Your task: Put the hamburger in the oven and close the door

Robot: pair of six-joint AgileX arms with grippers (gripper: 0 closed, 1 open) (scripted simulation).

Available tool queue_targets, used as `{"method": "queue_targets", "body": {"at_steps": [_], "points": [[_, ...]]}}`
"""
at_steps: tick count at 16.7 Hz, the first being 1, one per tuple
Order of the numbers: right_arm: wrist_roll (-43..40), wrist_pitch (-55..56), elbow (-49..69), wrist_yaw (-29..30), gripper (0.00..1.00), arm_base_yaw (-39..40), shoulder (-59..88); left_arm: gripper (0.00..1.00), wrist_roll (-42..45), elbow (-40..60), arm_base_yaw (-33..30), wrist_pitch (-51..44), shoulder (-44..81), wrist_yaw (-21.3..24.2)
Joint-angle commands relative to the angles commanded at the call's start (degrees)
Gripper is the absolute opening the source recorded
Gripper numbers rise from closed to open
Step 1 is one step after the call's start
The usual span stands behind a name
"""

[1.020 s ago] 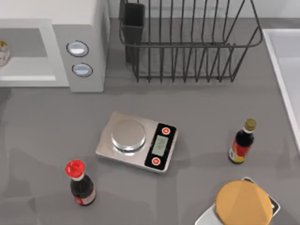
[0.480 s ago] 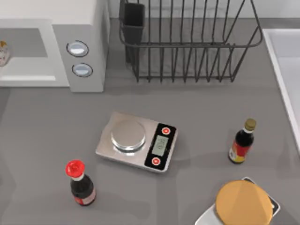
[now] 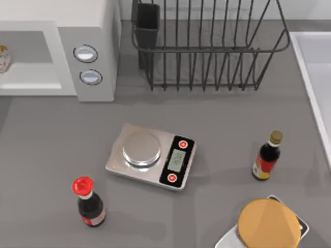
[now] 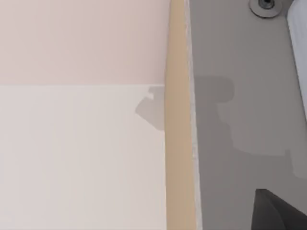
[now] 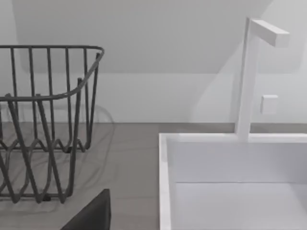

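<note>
Hamburger (image 3: 3, 58) sits inside oven (image 3: 88, 31), no pincer touching.

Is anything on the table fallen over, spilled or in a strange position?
Nothing is spilled or fallen. Both bottles stand upright, and the scale lies flat, turned a little askew. The hamburger already sits inside the oven, whose opening looks uncovered.

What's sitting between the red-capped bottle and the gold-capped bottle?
In the top view, the silver kitchen scale sits between the red-capped dark bottle and the gold-capped dark bottle, nearer the red-capped one.
</note>
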Motion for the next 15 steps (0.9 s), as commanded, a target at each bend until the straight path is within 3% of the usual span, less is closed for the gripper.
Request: {"method": "queue_targets", "body": {"at_steps": [4,11,15], "points": [[0.0,0.0,0.0,0.0,1.00,0.0,0.0,0.00,-0.3,-2.0,-0.4,2.3,0.5,0.3],[0.0,0.0,0.0,0.0,1.00,0.0,0.0,0.00,0.2,-13.6,0.1,20.0,6.1,0.1],[0.0,0.0,0.0,0.0,1.00,0.0,0.0,0.00,0.3,-15.2,0.2,21.9,6.9,0.1]]}}
